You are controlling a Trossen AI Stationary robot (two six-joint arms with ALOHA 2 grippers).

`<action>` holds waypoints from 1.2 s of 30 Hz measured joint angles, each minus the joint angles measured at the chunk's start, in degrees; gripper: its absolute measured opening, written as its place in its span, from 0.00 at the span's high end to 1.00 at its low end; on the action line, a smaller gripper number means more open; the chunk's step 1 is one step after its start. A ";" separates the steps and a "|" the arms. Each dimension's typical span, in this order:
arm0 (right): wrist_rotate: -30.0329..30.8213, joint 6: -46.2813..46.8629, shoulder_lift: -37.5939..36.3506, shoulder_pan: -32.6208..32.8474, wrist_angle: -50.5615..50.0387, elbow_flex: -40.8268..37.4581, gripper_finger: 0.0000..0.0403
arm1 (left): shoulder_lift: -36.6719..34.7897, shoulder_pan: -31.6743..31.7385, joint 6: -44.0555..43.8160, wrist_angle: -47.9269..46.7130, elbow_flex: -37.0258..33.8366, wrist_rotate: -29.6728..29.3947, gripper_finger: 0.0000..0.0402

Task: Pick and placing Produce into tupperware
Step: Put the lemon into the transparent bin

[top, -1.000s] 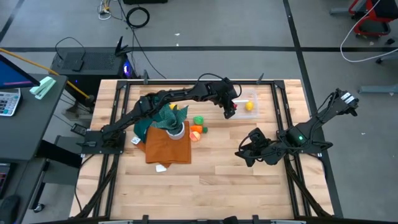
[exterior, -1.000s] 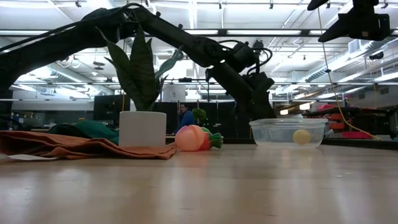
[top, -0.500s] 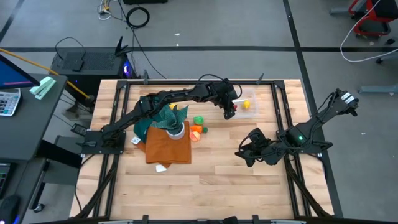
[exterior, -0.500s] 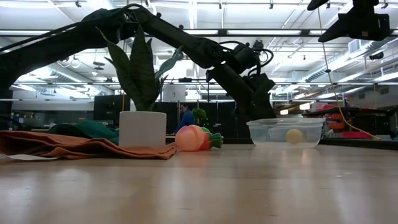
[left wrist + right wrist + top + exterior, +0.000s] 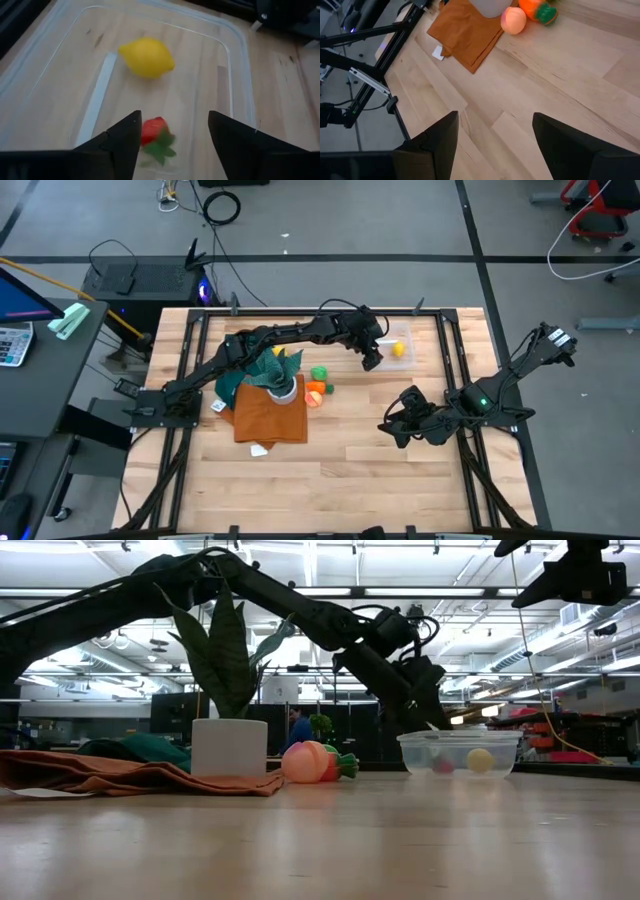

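The clear tupperware (image 5: 397, 346) stands near the table's far edge and holds a yellow lemon (image 5: 146, 56) and a red strawberry (image 5: 153, 132), which looks blurred. My left gripper (image 5: 173, 117) hangs open just above the tupperware's left part (image 5: 372, 359), with the strawberry below and between its fingers. In the low view the strawberry (image 5: 443, 766) and the lemon (image 5: 481, 760) rest on the tupperware's floor. A green piece (image 5: 319, 373), an orange one (image 5: 315, 388) and a peach-coloured one (image 5: 313, 400) lie on the table beside the plant. My right gripper (image 5: 492, 145) waits open over the table's right part (image 5: 396, 426).
A spiky plant in a white pot (image 5: 284, 387) stands on an orange cloth (image 5: 268, 418), with a green cloth (image 5: 232, 381) behind it. White scraps (image 5: 258, 448) lie near the cloth. Bare wood stretches along the near half (image 5: 340, 470). A person stands beyond the table (image 5: 298, 726).
The red strawberry, seen at my left gripper's tips a second ago, has dropped into the tupperware and now lies on its floor beside the lemon. The tupperware has slid slightly toward the table's left, and the lemon has rolled a little inside it.
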 joint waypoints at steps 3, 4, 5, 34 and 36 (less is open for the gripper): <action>0.00 -0.01 0.00 0.00 -0.01 0.00 0.46 | 0.11 0.10 -0.13 -0.52 1.20 0.00 0.38; 0.00 -0.02 0.00 0.00 0.00 0.00 0.46 | 0.11 0.11 -0.12 -0.52 1.96 0.00 0.37; 0.00 -0.07 0.00 -0.02 -0.01 0.00 0.46 | 0.11 0.11 -0.14 -0.50 2.85 0.00 0.37; 0.22 -2.87 0.02 0.37 -0.27 0.02 0.46 | -12.74 1.61 9.60 -27.63 7.82 7.29 0.81; 0.23 -2.98 0.02 0.37 -0.37 0.02 0.46 | -14.62 1.86 11.23 -30.75 7.91 6.97 0.85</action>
